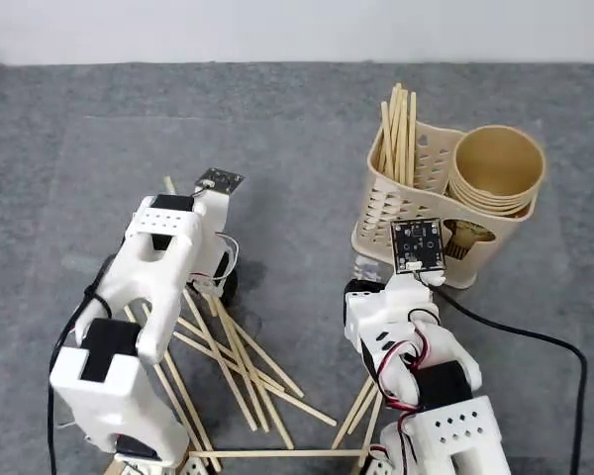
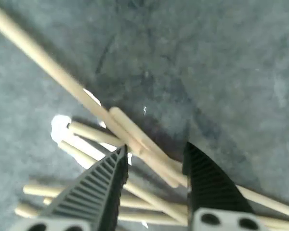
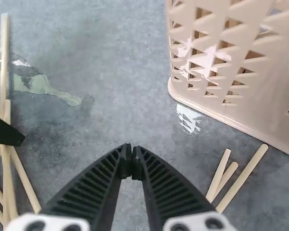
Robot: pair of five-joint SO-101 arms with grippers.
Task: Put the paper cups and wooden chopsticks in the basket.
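Right now, the left claw (image 2: 154, 150) is being held apart, low over loose chopsticks (image 2: 135, 140) that are lying crossed on the grey surface (image 1: 297, 119). The right claw (image 3: 131, 156) is being kept pressed together, empty, over the surface near the basket (image 1: 376, 213). Stacked cups (image 1: 497, 163) and upright chopsticks (image 1: 399, 129) are being held in separate basket compartments.

High view: overhead, far. Wrist views: close, downward; share chopsticks (image 1: 277, 453) with it.
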